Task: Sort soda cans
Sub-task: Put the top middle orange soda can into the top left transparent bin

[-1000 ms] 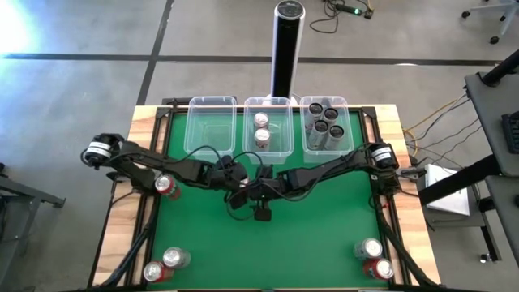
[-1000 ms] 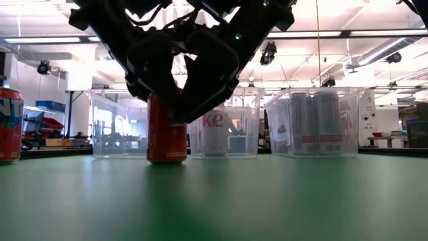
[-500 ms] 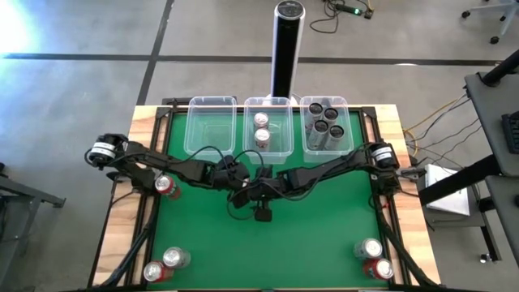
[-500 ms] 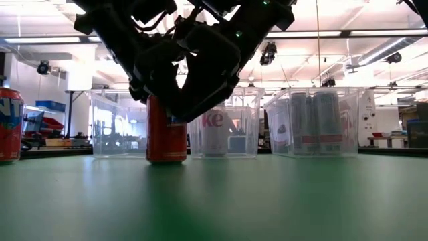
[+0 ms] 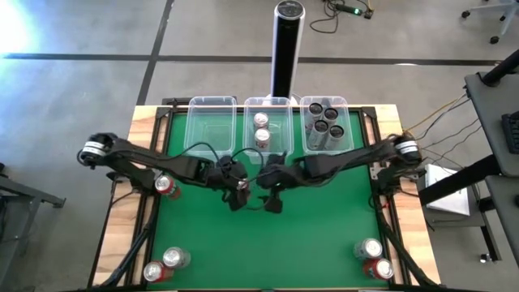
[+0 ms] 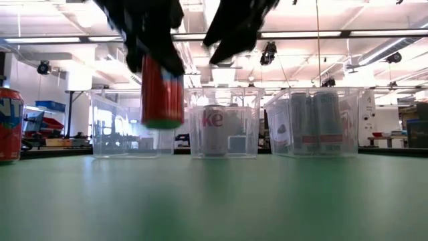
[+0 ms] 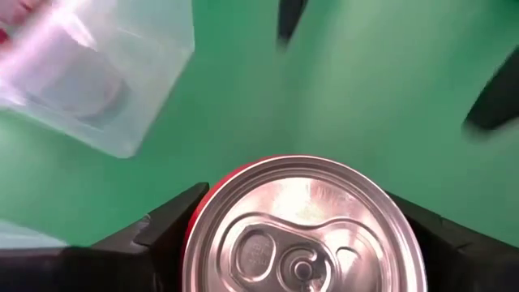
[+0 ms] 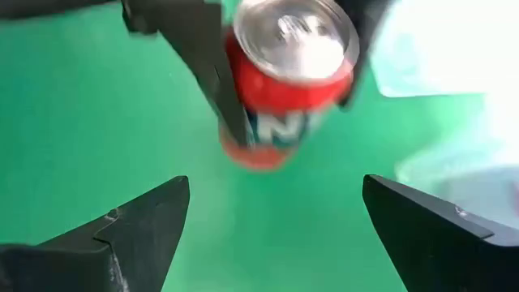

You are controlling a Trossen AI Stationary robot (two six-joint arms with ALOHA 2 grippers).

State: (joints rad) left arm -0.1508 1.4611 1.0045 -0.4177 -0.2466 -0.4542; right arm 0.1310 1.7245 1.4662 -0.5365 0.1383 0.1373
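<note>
Lifted off the mat since earlier: red can, clamped by left gripper; right gripper backs off, jaws wide. Right tub holds four dark cans, middle tub two silver, left tub none. Five table cans look unsorted.

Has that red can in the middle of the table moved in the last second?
Yes. In the low view the red can stood on the green table a second ago; now the left gripper holds it in the air, its base level with the clear tubs behind.

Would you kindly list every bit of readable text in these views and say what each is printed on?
"ke": silver-white can in the middle tub.
"NT", cut off: red can at the table's left edge.
"N", partly hidden: red can held by the left claw.
Print on the cans in the right tub: too blurred to read.
</note>
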